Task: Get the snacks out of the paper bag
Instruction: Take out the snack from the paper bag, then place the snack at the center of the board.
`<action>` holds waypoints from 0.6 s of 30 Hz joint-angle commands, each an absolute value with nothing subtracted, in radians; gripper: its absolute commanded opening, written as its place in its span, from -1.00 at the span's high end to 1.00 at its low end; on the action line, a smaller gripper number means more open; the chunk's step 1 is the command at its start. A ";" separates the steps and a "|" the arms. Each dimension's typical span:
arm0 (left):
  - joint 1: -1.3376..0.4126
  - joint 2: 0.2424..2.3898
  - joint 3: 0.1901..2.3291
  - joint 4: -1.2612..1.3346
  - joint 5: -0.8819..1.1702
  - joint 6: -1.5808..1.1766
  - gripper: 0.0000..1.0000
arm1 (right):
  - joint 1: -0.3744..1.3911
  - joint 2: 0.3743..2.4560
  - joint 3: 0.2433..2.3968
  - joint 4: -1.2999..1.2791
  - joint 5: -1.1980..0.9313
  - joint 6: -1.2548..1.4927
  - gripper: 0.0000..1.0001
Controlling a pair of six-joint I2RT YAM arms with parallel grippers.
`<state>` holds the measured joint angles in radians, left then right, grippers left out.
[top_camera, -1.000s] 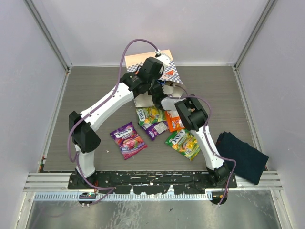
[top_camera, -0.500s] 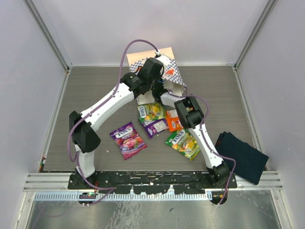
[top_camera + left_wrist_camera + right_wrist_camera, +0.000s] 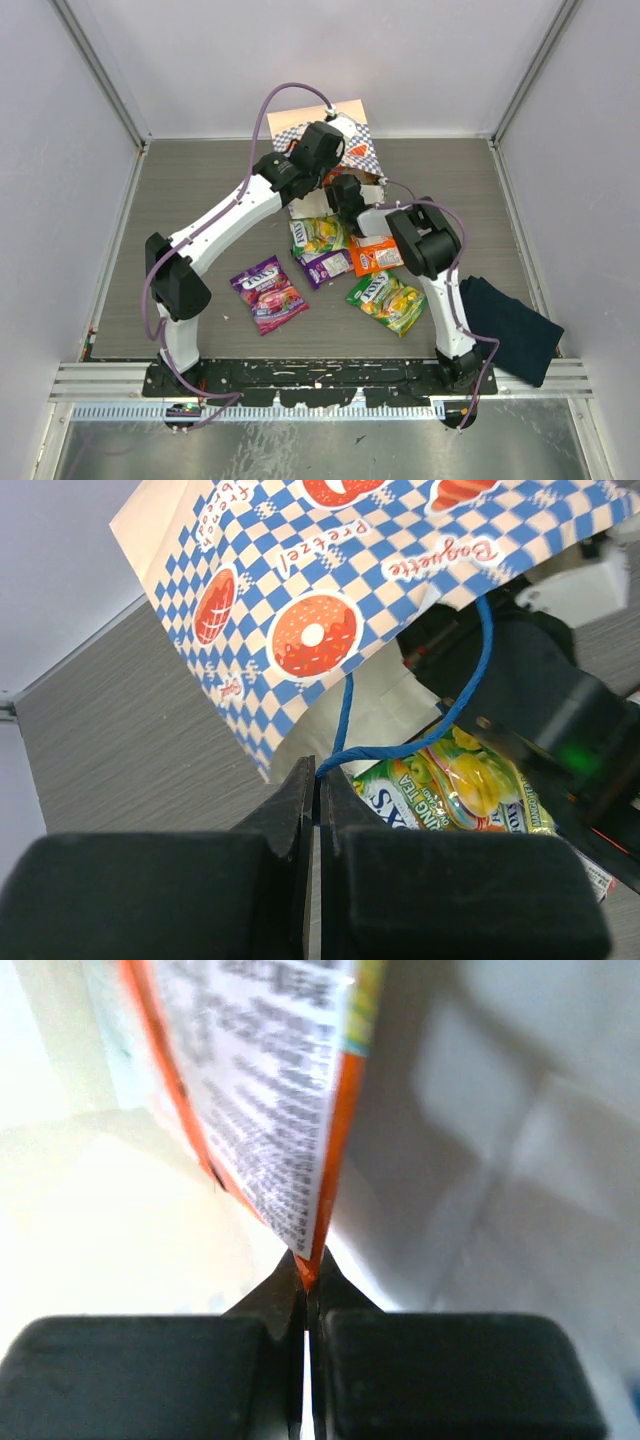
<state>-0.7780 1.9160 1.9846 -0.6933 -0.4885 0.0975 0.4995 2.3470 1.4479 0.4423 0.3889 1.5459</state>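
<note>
The paper bag [image 3: 362,150] lies at the back of the table, its mouth toward the arms. My left gripper [image 3: 320,777] is shut on the bag's blue cord handle [image 3: 474,685] and holds the checkered side [image 3: 300,610] up. My right gripper [image 3: 311,1268] reaches inside the bag and is shut on the corner of an orange snack packet [image 3: 270,1090]. In the top view its head [image 3: 346,188] sits at the bag mouth. Several snacks lie outside the bag: a purple one [image 3: 268,292], a green-yellow one [image 3: 318,235], an orange one [image 3: 374,254] and a green one [image 3: 386,300].
A dark navy folded cloth [image 3: 510,328] lies at the right near the front rail. Pale walls stand on three sides. A small purple packet [image 3: 328,266] lies between the green-yellow and orange ones. The bag's white inner walls [image 3: 500,1160] surround my right fingers.
My right gripper shut on the orange packet's corner and drew back toward the bag mouth, its elbow swinging right. The left gripper kept its hold on the cord.
</note>
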 commanded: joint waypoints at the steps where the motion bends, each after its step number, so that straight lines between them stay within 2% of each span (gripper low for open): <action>1: -0.781 1.872 1.999 -0.673 -0.529 0.098 1.00 | 0.525 2.120 1.295 0.498 0.331 1.511 0.98; 10: -0.781 1.867 1.989 -0.667 -0.555 0.105 1.00 | 0.563 1.902 1.115 0.486 0.166 1.382 0.98; 18: -0.780 1.855 1.979 -0.673 -0.558 0.110 1.00 | 0.607 1.645 0.967 0.388 0.111 1.286 0.98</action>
<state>-0.7780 1.9160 1.9739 -0.6937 -0.5308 0.0986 0.5816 1.8069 1.0073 0.3916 0.1425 1.3731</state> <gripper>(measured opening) 0.010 0.039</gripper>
